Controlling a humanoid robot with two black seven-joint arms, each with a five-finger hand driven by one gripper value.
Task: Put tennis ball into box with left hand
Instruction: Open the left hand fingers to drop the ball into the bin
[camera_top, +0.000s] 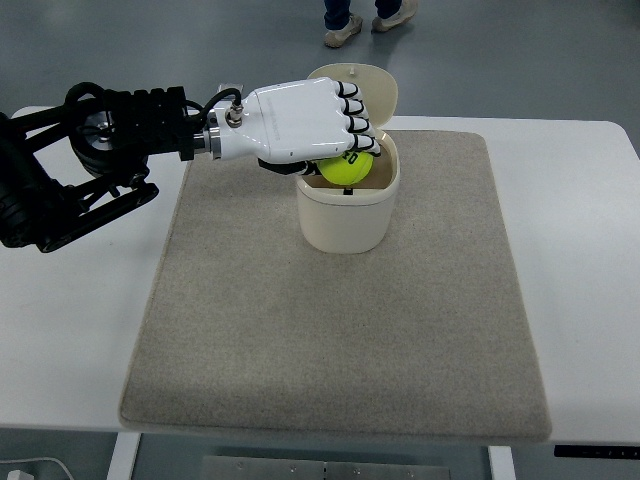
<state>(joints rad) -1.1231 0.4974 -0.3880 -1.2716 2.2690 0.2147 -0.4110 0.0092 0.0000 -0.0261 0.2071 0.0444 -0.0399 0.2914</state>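
Light was bright, even and diffuse from overhead; the white counter (580, 250) showed mild glare, shadows stayed soft and short, and focus was sharp throughout.

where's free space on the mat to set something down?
Bare: the whole near half of the mat in front of the box, plus the strip to the box's right. Crowded: far middle, where the left hand holds the tennis ball over the box.
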